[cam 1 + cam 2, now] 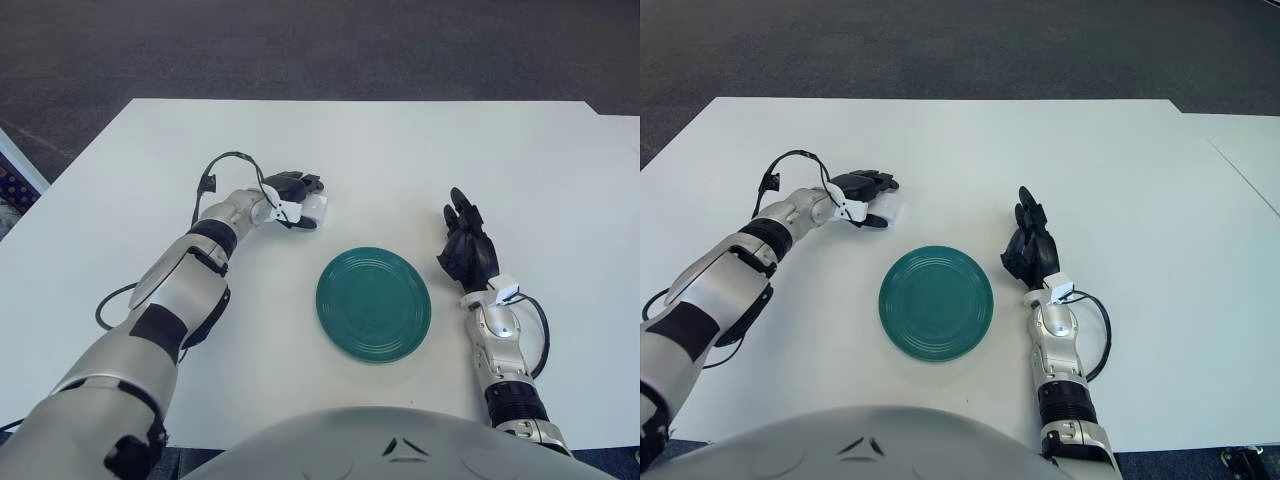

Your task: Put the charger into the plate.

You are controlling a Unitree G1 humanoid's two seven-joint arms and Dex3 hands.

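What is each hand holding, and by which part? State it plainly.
The left hand is open around the white charger, down on the table. The right hand, right of the green plate, holds nothing.

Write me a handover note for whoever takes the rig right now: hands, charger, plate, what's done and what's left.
Left hand: at the white charger, beyond and slightly left of the green plate, fingers open around it; a firm grasp cannot be confirmed.
Right hand: idle beside the plate's right edge, fingers relaxed, holding nothing.
Done: charger reached.
Left: secure the grasp, lift, carry to the plate, release. Plate holds nothing yet.
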